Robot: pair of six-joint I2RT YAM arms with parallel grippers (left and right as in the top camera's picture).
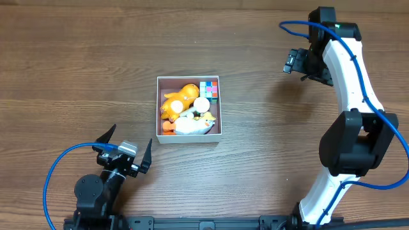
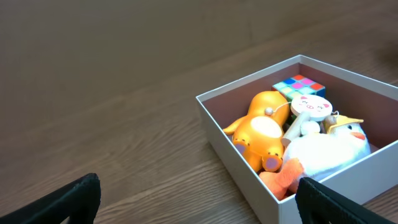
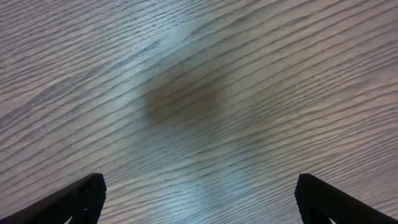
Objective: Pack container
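The container (image 1: 158,108), a square white-walled box with a pinkish inside, sits at the table's middle. It holds an orange toy animal (image 1: 179,99), a coloured cube (image 1: 209,89), a white duck (image 1: 193,125), a round white pig face (image 1: 202,104) and an orange piece (image 1: 168,127). The left wrist view shows the container (image 2: 236,158) and these toys at right. My left gripper (image 1: 125,151) is open and empty, near the front left of the container. My right gripper (image 1: 295,61) is open and empty, high at the far right over bare wood.
The wooden table (image 1: 77,76) spreads around the container. The right arm's white links (image 1: 348,70) and blue cable rise along the right side. The left arm's blue cable (image 1: 54,172) loops at the front left.
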